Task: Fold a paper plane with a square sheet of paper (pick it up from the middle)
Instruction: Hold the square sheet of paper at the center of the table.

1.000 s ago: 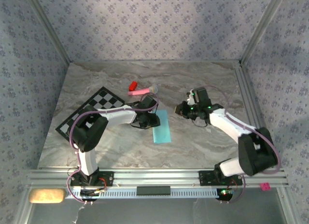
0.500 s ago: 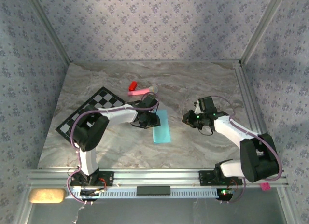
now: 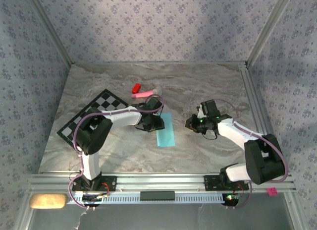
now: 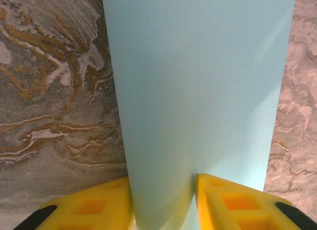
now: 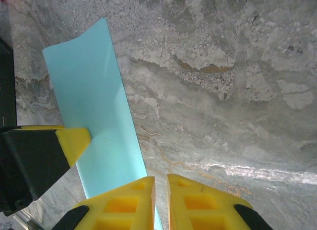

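Observation:
The light-blue square sheet of paper (image 3: 166,133) lies doubled over into a narrow strip in the middle of the table. My left gripper (image 3: 157,124) sits at its far left edge. In the left wrist view the yellow fingers (image 4: 94,205) stand either side of the paper's raised, rounded fold (image 4: 198,91), and the left gripper (image 4: 163,202) is part open around it. My right gripper (image 3: 191,123) hovers low just right of the strip, shut with a thin slit and nothing in it. The right wrist view has the right gripper (image 5: 161,198) beside the paper's edge (image 5: 94,101), with a left fingertip (image 5: 73,140) on the sheet.
A black-and-white checkered mat (image 3: 84,118) lies at the left, partly under the left arm. A pink stick toy (image 3: 144,94) and a small red block (image 3: 136,86) lie behind the paper. Metal rails (image 3: 255,101) bound the marble table (image 3: 208,86) on the right.
The right arm has swung nearer, bringing its gripper down close to the paper's right side. The left gripper and paper have stayed put.

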Available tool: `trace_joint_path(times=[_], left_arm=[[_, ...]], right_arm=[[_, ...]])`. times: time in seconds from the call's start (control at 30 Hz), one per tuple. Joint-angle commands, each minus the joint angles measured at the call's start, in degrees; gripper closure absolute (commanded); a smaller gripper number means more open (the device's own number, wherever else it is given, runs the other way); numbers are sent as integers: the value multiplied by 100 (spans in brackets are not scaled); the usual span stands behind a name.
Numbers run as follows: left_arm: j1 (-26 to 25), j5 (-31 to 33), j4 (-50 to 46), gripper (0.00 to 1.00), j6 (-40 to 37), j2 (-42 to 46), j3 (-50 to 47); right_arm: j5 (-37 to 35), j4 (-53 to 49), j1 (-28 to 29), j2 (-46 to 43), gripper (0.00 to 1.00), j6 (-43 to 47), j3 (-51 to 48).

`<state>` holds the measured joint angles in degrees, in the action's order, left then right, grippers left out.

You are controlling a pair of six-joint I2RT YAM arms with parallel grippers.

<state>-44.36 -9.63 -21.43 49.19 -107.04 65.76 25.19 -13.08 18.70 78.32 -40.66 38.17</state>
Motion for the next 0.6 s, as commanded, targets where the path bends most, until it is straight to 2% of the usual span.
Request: trace_joint_path(times=[0.0,0.57], left_arm=[[4,252,-215,62,73,-208,-10],[11,302,-284,61,213,-333,7]], right_arm=[[56,-60,53,119,85,14,162],[12,-132,238,358,84,26,314]])
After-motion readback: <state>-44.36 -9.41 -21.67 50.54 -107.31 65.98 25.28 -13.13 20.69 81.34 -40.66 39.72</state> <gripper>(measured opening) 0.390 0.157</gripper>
